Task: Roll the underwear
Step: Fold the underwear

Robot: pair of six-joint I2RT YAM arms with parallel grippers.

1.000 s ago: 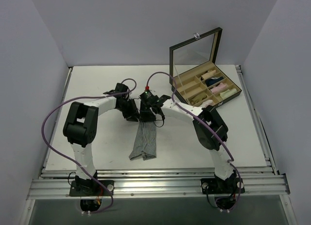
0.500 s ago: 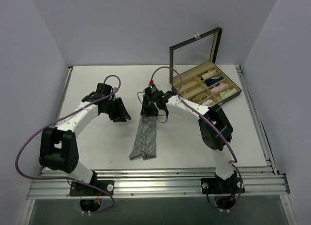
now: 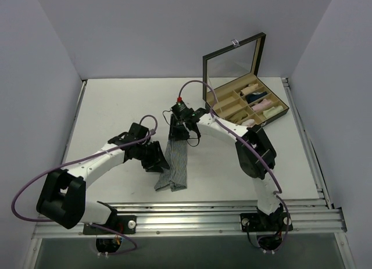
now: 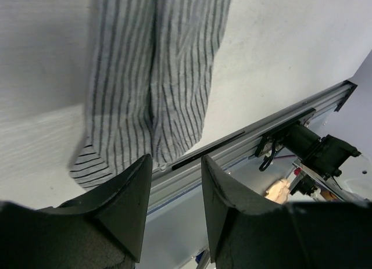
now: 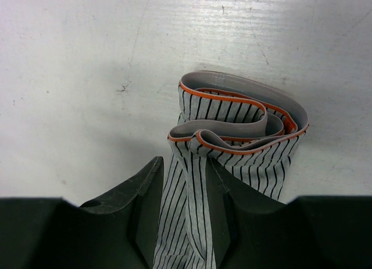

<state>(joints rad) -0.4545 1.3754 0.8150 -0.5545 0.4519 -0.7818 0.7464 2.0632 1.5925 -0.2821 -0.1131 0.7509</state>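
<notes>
Top external view showed the underwear (image 3: 173, 167) lying on the table (image 3: 116, 106) as a long, narrow folded strip. It ran from mid-table toward the near edge, between the two arms. The right gripper (image 3: 179, 134) stood over the strip's far end. Right wrist view showed the reddish-edged waistband there folded back upon itself in a loose loop, just beyond the fingertips. Its jaws stood narrowly apart with striped cloth visible in the gap; whether the pads pressed the cloth could not be determined. The left gripper (image 3: 158, 161) sat low, just beside the strip's left edge. Left wrist view showed its jaws narrowly parted and holding nothing, with the cloth's near end lying flat beyond the tips. A compartmented box (image 3: 264, 122), lid raised, sat at the far right, well apart from the strip, and contained small rolled garments (image 3: 256, 100).
</notes>
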